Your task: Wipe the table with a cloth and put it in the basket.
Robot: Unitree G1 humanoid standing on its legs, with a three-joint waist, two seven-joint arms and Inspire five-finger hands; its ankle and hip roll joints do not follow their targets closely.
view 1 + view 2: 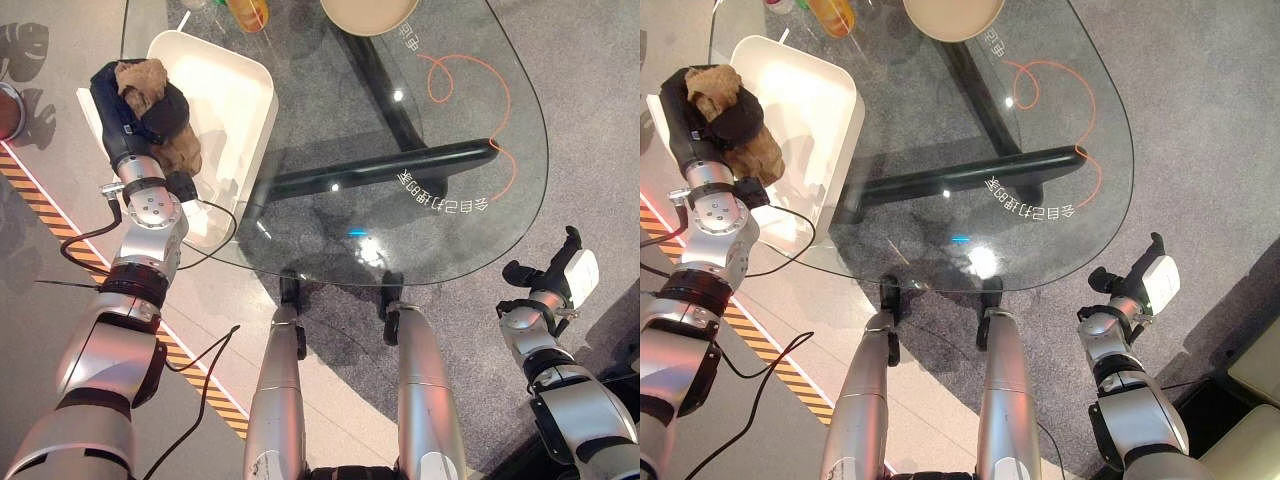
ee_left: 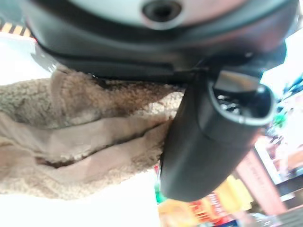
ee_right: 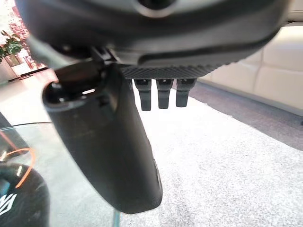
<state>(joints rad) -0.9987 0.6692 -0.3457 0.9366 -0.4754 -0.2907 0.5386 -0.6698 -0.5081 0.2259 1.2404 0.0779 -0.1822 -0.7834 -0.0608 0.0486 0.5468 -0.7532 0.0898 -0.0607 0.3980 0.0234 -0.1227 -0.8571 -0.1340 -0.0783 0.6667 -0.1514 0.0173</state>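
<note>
A living-room or lounge kind of place: a rounded glass table (image 1: pixel 470 215) on a dark frame stands on grey carpet (image 1: pixel 590 120), a cream sofa (image 3: pixel 265 71) shows behind, with a potted plant (image 3: pixel 9 47) and striped floor tape (image 1: pixel 60 225) beside it

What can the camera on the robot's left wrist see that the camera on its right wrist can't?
The left wrist view shows the left hand curled around a fuzzy brown cloth, with white basket surface below it. The right wrist view shows the right hand, open and holding nothing, over grey carpet beside the glass table, with a cream sofa behind. In both, a dark thumb stands out.
</note>
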